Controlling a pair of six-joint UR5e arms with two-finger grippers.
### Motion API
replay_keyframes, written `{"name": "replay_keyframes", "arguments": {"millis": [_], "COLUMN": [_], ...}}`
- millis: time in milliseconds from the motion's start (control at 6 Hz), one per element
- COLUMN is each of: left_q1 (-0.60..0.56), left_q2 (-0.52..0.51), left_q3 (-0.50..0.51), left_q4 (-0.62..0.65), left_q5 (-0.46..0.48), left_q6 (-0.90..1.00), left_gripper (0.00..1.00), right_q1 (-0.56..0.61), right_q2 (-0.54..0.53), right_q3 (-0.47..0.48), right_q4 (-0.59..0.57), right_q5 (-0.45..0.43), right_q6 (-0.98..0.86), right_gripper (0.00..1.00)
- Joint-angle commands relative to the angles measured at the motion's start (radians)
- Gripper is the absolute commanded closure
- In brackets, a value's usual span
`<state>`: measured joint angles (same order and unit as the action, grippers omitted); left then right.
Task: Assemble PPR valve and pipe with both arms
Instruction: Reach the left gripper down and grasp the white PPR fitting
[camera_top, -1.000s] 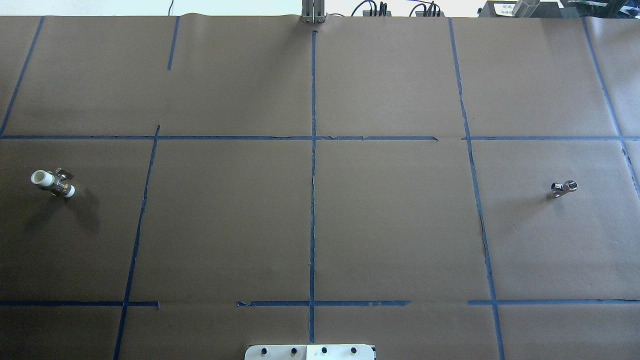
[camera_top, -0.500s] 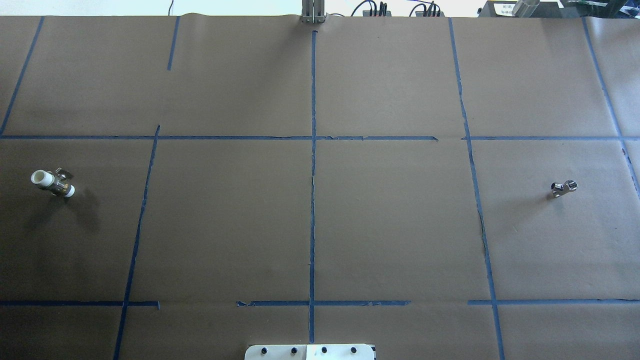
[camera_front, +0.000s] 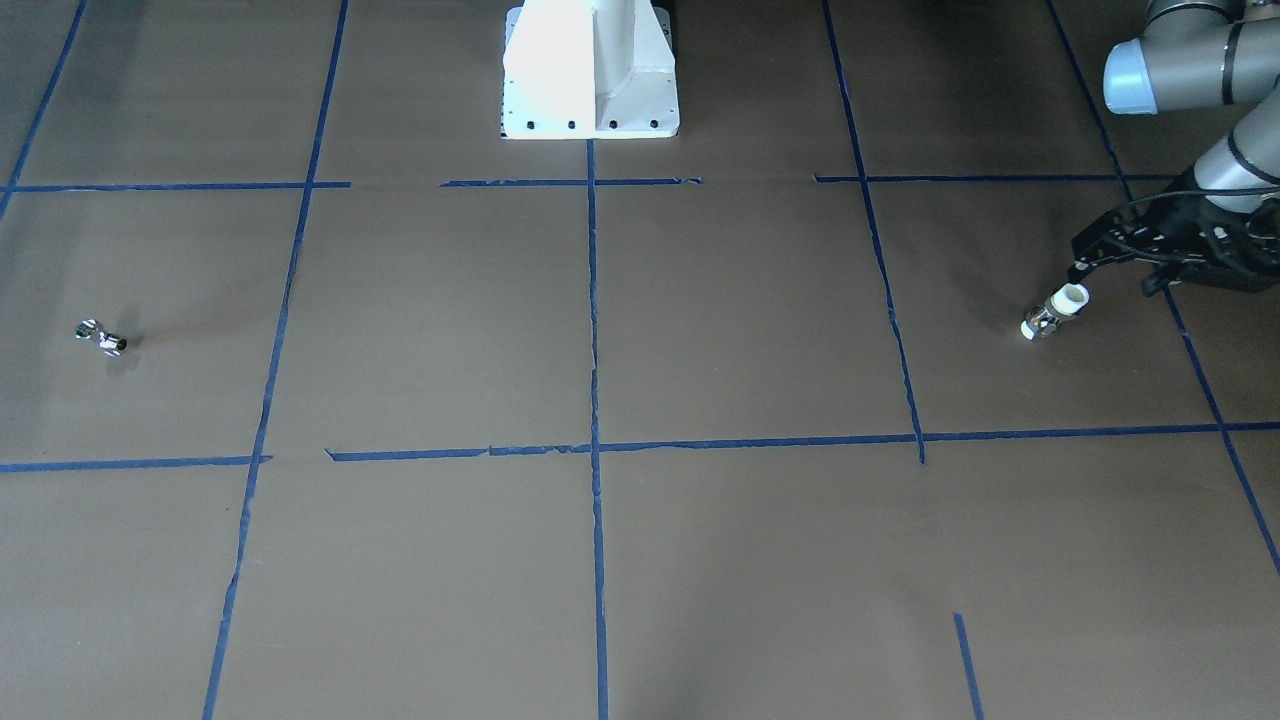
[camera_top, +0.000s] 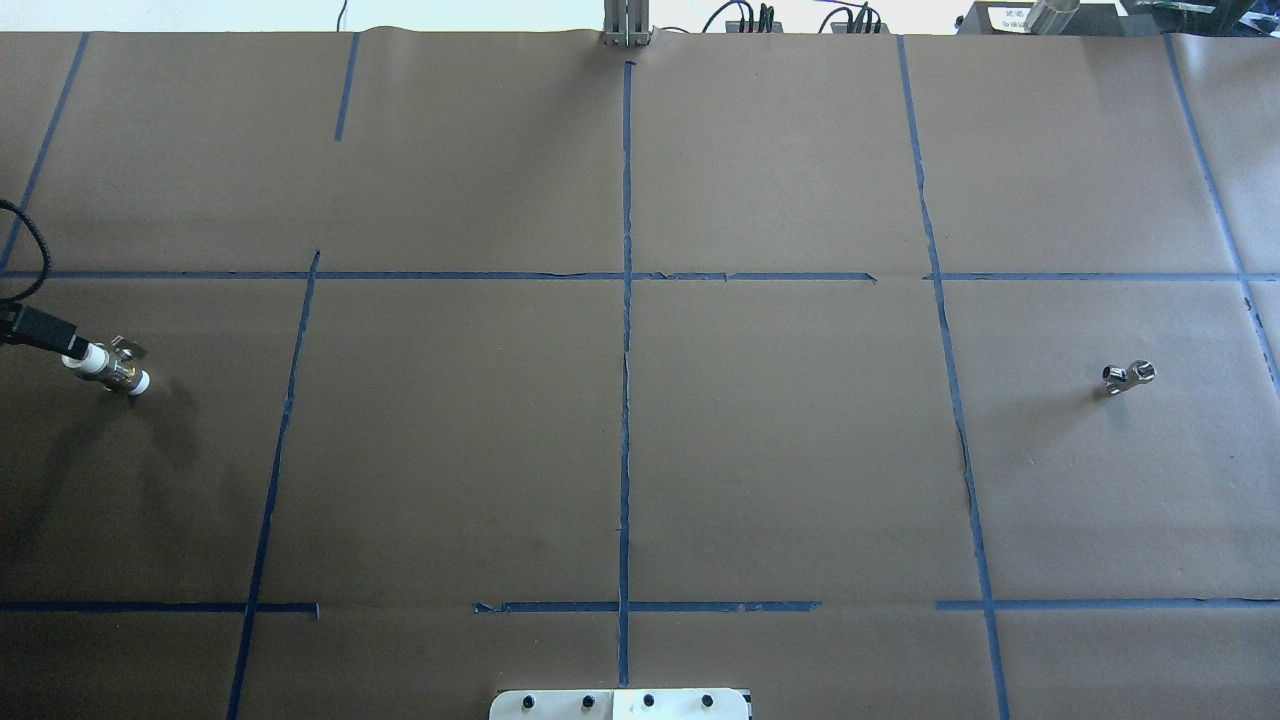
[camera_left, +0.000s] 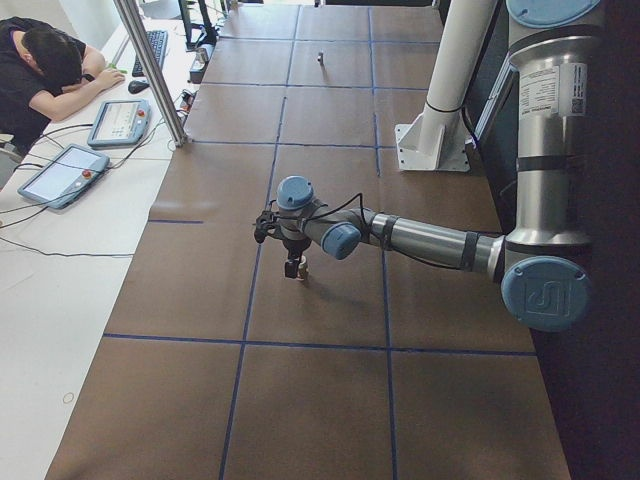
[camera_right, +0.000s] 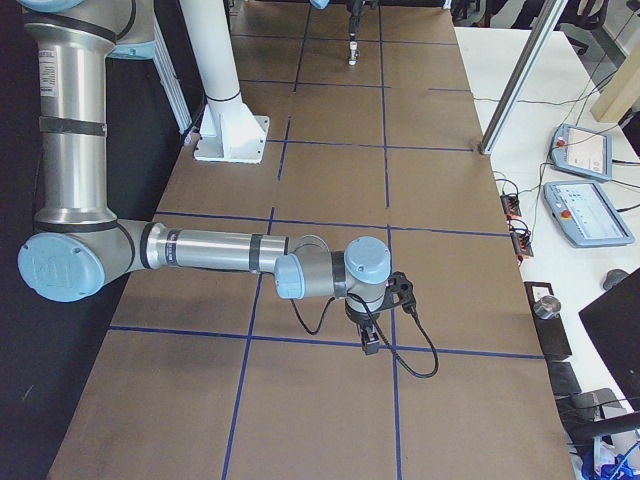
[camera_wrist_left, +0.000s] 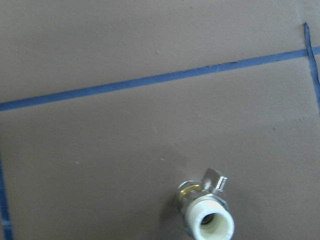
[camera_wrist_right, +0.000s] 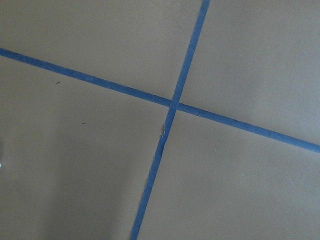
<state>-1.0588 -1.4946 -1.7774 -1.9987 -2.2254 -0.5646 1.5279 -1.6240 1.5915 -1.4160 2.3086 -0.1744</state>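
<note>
The PPR valve (camera_top: 108, 369) stands upright on the brown paper at the far left, its larger white ring end facing up and its grey lever up. It also shows in the front view (camera_front: 1053, 312) and the left wrist view (camera_wrist_left: 206, 215). My left gripper (camera_front: 1113, 276) hovers open just beside the valve's white end; one black finger (camera_top: 42, 331) reaches it from the left edge. The chrome pipe (camera_top: 1128, 376) lies alone at the far right, also in the front view (camera_front: 101, 337). My right gripper (camera_right: 369, 338) shows only in the right side view, over a tape crossing; I cannot tell whether it is open.
Blue tape lines (camera_top: 626, 330) divide the brown paper into squares. The white pedestal base (camera_front: 590, 70) stands at the robot's side of the table. An operator (camera_left: 45, 70) and teach pendants (camera_left: 60, 170) are at a side bench.
My left gripper has come into the overhead view from the left edge and now reaches the valve's white end. Valve and pipe have not moved.
</note>
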Motion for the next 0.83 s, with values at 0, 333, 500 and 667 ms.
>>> {"name": "replay_keyframes", "arguments": {"millis": [0, 333, 500, 667], "left_q1": [0.063, 0.068, 0.068, 0.068], "left_q2": [-0.003, -0.009, -0.012, -0.018], "left_q3": [0.018, 0.024, 0.029, 0.030], "left_q4": [-0.015, -0.014, -0.015, -0.015], "left_q5": [0.047, 0.047, 0.046, 0.046], "left_q6": [-0.040, -0.040, -0.038, -0.038], "left_gripper": [0.00, 0.00, 0.00, 0.00], "right_q1": [0.000, -0.002, 0.000, 0.000], "right_q2": [-0.002, -0.002, -0.002, -0.002], "right_q3": [-0.001, -0.001, -0.001, -0.001], "right_q4": [0.000, -0.001, -0.001, 0.000], "right_q5": [0.000, 0.002, 0.000, 0.002], "right_q6": [0.001, 0.001, 0.001, 0.001], "right_gripper": [0.00, 0.00, 0.00, 0.00]}}
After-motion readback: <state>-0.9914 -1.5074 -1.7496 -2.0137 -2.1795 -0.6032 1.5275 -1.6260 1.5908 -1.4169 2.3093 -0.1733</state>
